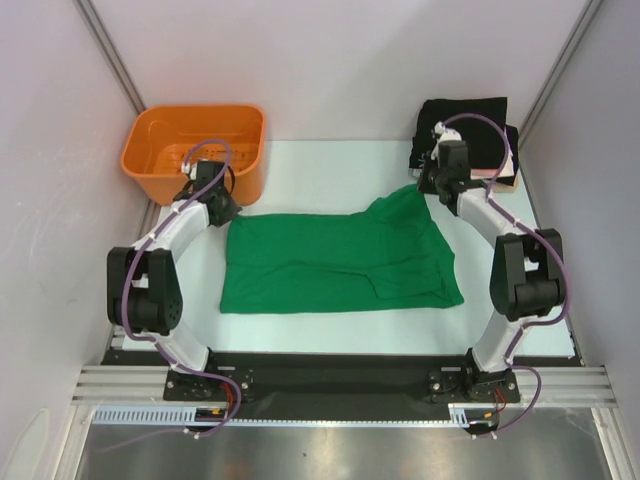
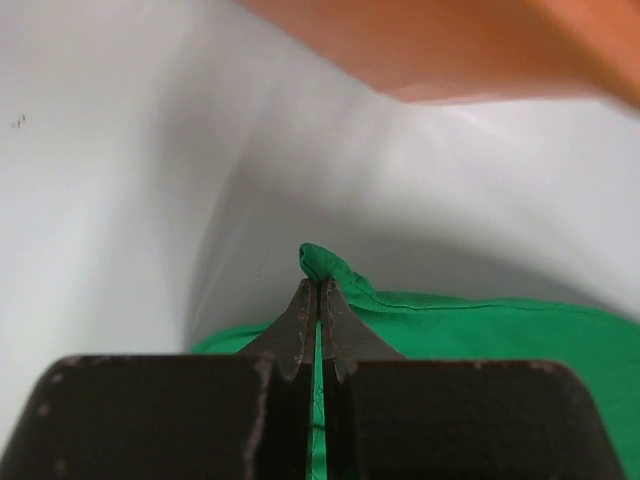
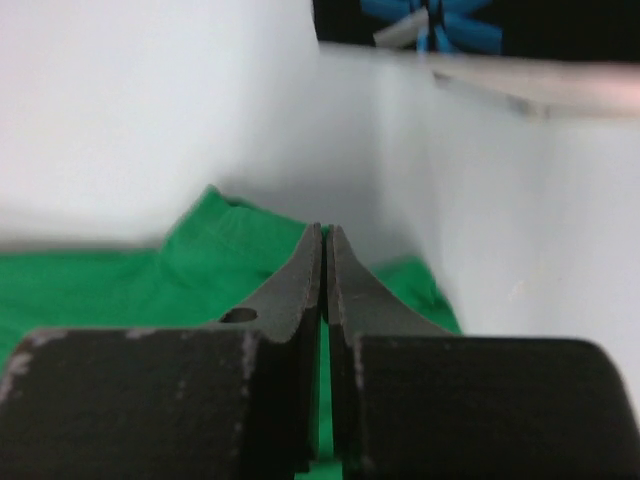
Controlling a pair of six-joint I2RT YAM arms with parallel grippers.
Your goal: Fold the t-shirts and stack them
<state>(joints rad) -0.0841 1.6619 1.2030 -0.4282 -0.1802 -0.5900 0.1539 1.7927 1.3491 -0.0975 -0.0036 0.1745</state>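
**Green shirt laid out, fold under way; stack waiting at far right**

- Progress: the green t-shirt point(image 1: 340, 265) lies spread across the middle of the table point(image 1: 330, 165), rumpled, with loose creases and its far-right corner pulled up into a peak. No clean fold shows in it, but it reads as at the folding stage.
- A stack of folded shirts point(image 1: 465, 125) sits at the table's far right corner, black shirt on top, with pink and white edges peeking out on its right side. That part of the job looks done.
- Left to do, by judgement: finish folding the green one and set it on the stack.
- The orange basket point(image 1: 195, 150) stands at the far left corner. No cloth shows in it from above.
- The left gripper point(image 2: 318, 285) is at the shirt's far-left corner, jaws clenched, with a small ridge of green cloth bunched at the tips; it looks pinched.
- The right gripper point(image 3: 326, 230) is near the far-right corner, just short of the stack, jaws pressed together. Green cloth lies beneath and beyond them.

Hard to make out:
- Whether the right jaws have caught any cloth cannot be told.
- The number of shirts in the stack is unclear, as the right arm covers its near edge.
- The right wrist view shows a blurred blue starburst print point(image 3: 430, 25) on black.
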